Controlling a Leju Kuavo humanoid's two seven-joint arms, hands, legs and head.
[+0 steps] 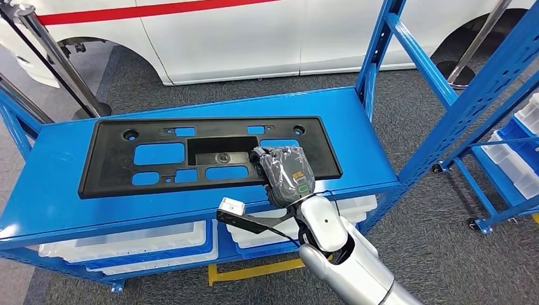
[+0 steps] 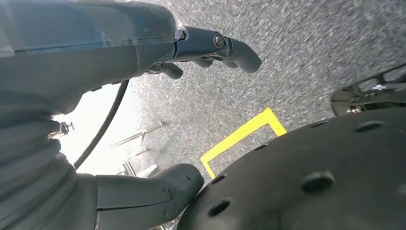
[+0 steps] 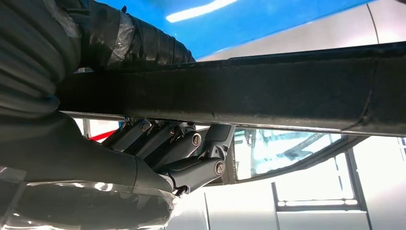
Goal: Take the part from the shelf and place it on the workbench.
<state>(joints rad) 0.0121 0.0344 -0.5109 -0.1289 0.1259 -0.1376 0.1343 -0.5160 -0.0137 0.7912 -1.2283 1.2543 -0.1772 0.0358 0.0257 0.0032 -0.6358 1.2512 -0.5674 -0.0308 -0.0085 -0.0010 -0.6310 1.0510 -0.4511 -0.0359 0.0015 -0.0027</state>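
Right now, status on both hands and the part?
Right hand grips black part at its near edge, part lifted above blue shelf. Left hand hangs open over floor. Nothing in the way.

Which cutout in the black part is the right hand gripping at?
The large central rectangular opening of the black part; the right hand holds the part beside its right end, unlike the smaller blue-showing cutouts.
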